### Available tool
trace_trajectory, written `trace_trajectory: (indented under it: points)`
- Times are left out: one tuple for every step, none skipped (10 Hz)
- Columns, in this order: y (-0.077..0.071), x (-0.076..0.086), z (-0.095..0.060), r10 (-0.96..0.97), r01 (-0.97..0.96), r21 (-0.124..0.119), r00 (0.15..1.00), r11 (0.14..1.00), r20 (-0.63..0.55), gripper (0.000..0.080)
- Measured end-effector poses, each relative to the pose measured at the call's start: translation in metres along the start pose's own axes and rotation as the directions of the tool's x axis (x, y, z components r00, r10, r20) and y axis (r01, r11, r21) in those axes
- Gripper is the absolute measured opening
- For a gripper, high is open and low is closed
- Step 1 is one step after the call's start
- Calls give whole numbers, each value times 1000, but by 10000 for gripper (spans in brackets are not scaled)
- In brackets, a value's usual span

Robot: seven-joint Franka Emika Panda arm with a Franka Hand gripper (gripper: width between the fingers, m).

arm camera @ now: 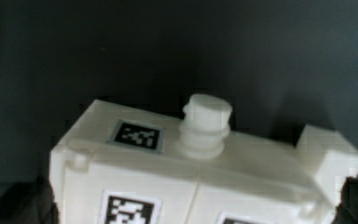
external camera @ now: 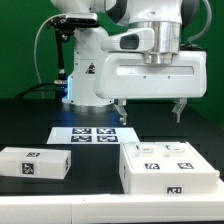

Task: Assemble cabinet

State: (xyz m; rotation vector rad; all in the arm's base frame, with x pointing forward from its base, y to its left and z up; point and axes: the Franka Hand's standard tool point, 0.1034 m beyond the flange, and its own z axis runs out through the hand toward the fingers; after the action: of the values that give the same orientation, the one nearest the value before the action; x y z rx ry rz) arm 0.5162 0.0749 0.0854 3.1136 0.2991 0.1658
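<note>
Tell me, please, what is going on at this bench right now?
The robot arm's tool hangs open and empty above the larger white cabinet part, at the exterior view's right. A smaller white block lies apart at that view's left, with the marker board behind and between them. The wrist view looks down on a tagged white part with a round peg, probably the larger one. The two pieces are not joined.

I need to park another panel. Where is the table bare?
Bare table lies between the small block and the cabinet body, in front of the marker board. The exterior view's right is crowded: the open gripper hangs over the cabinet body.
</note>
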Motion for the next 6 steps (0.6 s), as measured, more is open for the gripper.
trace_trajectory:
  points:
    - [-2, -1, 1, 26, -26, 7, 1000, 1000, 2, 796]
    - [-2, -1, 1, 14, -14, 7, 1000, 1000, 2, 796]
    - [-4, -2, 1, 54, -54, 10, 998, 998, -13, 796]
    - [-8, -11, 2, 101, -100, 19, 994, 995, -38, 796]
    - [-14, -17, 4, 129, -126, 31, 987, 991, -92, 796]
    - [-19, -26, 8, 167, -161, 51, 973, 986, -156, 796]
